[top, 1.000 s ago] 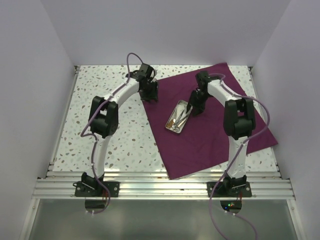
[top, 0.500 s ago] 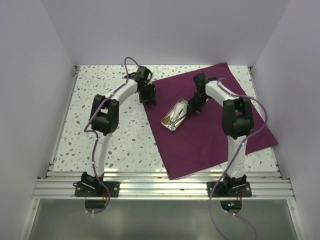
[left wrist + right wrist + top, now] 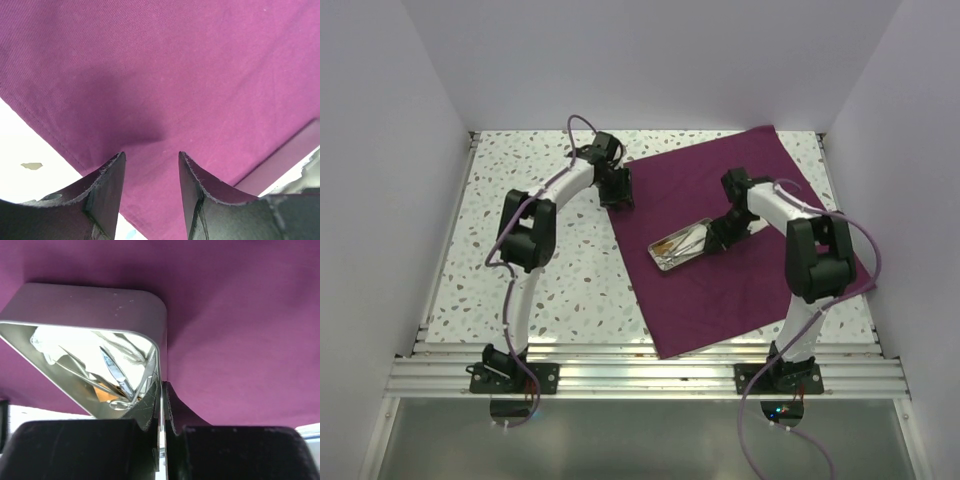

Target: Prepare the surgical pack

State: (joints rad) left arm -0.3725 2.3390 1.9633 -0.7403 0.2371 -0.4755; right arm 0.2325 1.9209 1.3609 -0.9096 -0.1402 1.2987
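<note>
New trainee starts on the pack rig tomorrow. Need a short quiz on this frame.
1. True or false: the right pincer is shut on the wall of the small shiny rectangular steel tray.
2. The open left pincer hangs over: A) the tray; B) the plum-purple fabric cloth, near its edge; C) a white box.
3. Name what lies in the tray.
Key: 1 true. 2 B. 3 steel scissors-like instruments.
</note>
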